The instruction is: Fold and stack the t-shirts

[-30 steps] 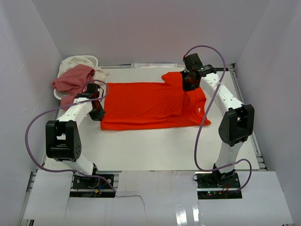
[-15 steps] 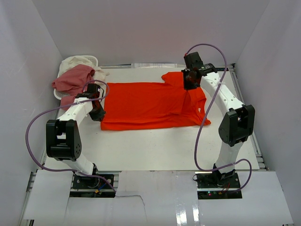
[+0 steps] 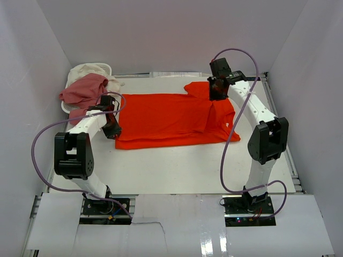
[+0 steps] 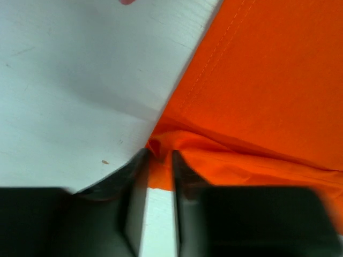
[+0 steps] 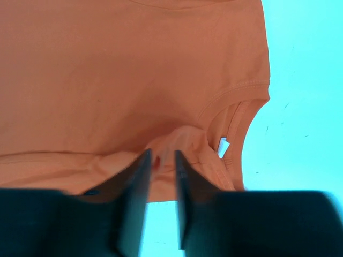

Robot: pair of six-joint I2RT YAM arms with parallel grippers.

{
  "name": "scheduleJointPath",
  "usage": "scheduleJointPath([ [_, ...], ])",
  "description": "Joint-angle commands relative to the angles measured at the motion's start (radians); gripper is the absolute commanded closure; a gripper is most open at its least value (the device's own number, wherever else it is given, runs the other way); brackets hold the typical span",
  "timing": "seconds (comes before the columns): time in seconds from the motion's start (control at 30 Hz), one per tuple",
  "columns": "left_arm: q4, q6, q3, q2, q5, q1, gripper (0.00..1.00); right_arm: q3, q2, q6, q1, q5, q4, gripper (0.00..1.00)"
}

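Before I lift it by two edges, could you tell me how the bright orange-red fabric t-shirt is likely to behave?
Probably floppy: the bright orange-red fabric t-shirt puckers into folds at the left gripper and right gripper. Likely light, since it lies thin and flat on the white table.

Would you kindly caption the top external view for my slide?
Left end effector and right end effector at opposite ends of a spread bright orange-red fabric t-shirt.

Orange shirt [image 3: 166,120] spans centre; basket [image 3: 106,67] blocks far-left corner; near table [image 3: 177,171] passable.
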Motion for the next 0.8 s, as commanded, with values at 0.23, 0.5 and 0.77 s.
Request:
scheduleJointPath([
  [0.23,0.089,0.009,0.055,-0.147,-0.01,0.006,0.02,0.036,-0.024,-0.013,-0.006,0.016,0.018,0.5],
  [0.5,0.124,0.054,0.027,-0.309,0.099,0.0,0.02,0.027,-0.052,-0.097,0.174,-0.158,0.066,0.14],
  [0.77,0.132,-0.084,-0.105,-0.387,0.163,0.0,0.02,0.133,0.129,-0.138,0.29,-0.374,0.047,0.44],
])
